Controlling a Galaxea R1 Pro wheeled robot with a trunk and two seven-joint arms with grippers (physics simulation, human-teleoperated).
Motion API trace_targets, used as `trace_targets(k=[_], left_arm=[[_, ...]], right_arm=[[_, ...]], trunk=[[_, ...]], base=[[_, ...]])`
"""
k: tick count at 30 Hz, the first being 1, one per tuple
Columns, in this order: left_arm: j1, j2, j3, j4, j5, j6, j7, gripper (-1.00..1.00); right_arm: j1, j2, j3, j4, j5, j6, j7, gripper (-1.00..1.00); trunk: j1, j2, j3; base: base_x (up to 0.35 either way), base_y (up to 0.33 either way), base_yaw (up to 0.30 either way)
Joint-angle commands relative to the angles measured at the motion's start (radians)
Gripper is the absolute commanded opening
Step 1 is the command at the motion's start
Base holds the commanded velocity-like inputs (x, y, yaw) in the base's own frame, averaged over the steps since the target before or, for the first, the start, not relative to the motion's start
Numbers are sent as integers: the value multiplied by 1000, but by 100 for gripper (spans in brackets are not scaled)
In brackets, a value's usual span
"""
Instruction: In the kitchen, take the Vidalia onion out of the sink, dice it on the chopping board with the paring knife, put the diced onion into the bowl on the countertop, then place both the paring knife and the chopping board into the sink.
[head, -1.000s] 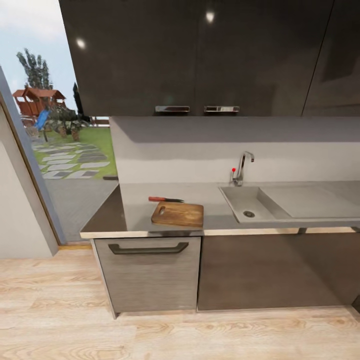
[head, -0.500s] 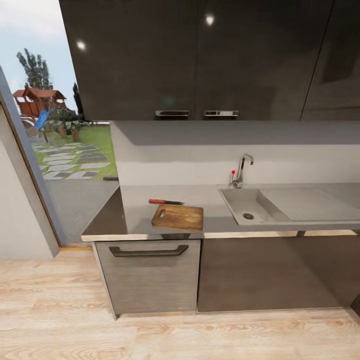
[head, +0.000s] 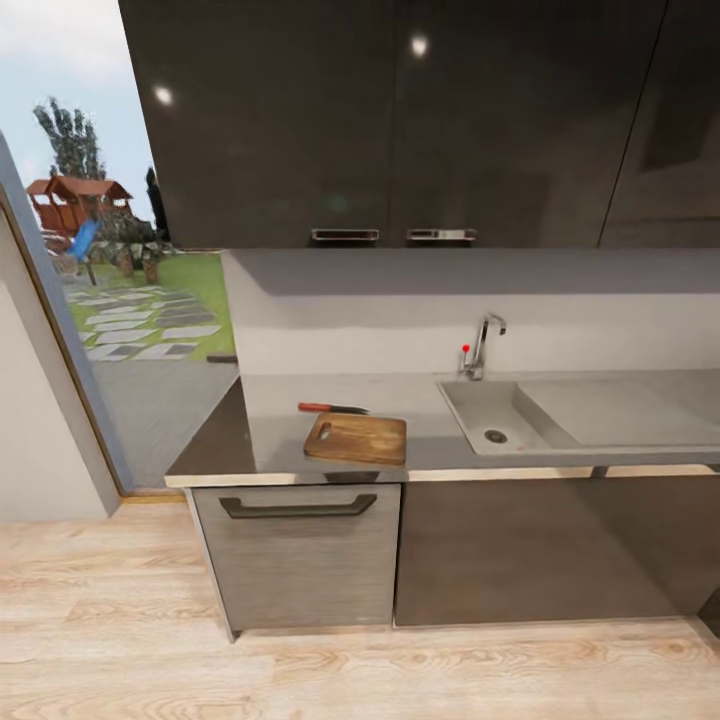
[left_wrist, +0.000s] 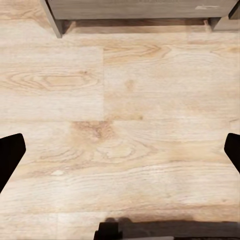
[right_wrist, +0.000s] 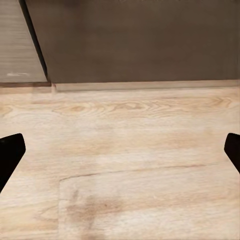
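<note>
In the head view the brown chopping board (head: 356, 438) lies near the front edge of the grey countertop (head: 290, 390). The red-handled paring knife (head: 332, 408) lies just behind it. To the right is the grey sink (head: 478, 402), its drainboard (head: 620, 410) further right and its chrome faucet (head: 482, 342) behind. The onion and the bowl are out of view. My left gripper (left_wrist: 120, 155) hangs open over the wooden floor, nothing between its fingers. My right gripper (right_wrist: 120, 152) is open too, above the floor near the cabinet base.
Dark wall cabinets (head: 400, 120) hang above the counter. A grey drawer front with a handle (head: 297, 505) sits under the board. An open doorway (head: 110, 300) to a garden is at the left. Light wooden floor (head: 300, 670) lies between me and the cabinets.
The whole head view has shifted slightly, so the camera has moved. The board, knife and sink keep their places on the counter.
</note>
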Motion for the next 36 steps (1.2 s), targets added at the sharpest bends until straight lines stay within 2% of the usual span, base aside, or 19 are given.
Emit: trace_targets(k=[1,36], left_arm=[[0,0,0,-1,0,-2,0,100],[0,0,0,-2,0,-2,0,100]], right_arm=[[0,0,1,0,1,-3,-3,100],[0,-1,1,0,1,-3,-3,100]], trunk=[[-4,7,2],[-138,252,112]], base=[[0,0,0],[0,0,0]])
